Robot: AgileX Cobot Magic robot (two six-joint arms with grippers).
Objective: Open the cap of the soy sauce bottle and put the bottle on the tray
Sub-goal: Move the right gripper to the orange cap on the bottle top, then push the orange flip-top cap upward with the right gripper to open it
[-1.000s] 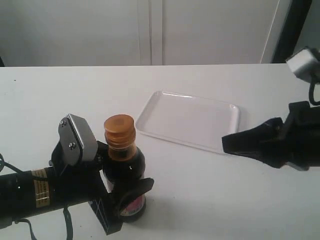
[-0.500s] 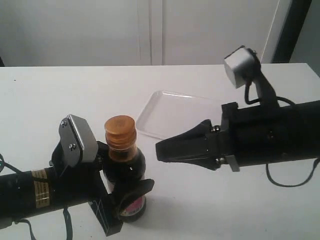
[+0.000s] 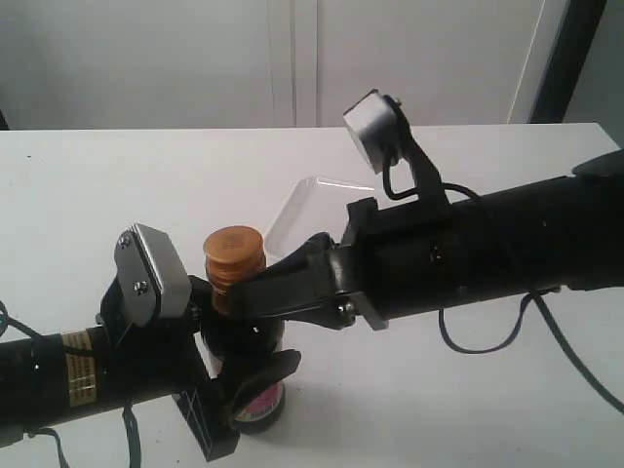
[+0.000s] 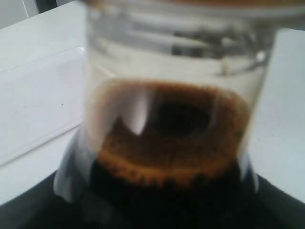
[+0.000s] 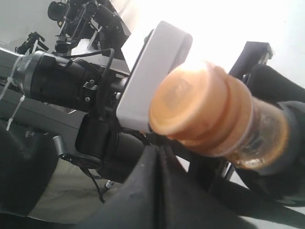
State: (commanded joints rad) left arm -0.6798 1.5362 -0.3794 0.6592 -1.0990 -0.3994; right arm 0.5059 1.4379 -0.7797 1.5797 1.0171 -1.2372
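Soy sauce bottle [image 3: 244, 336] stands upright on the white tabletop [image 3: 117, 195], near its front-left, clamped around the lower body by the left hand [image 3: 239, 395]. Cap [image 3: 233, 255] sits shut on the neck. Right hand [image 3: 244, 297] reaches across from the right; its fingers are pressed together into a closed wedge, tip just beside the cap collar, holding nothing. Tray [image 3: 297, 200] lies behind, mostly hidden by the right arm.
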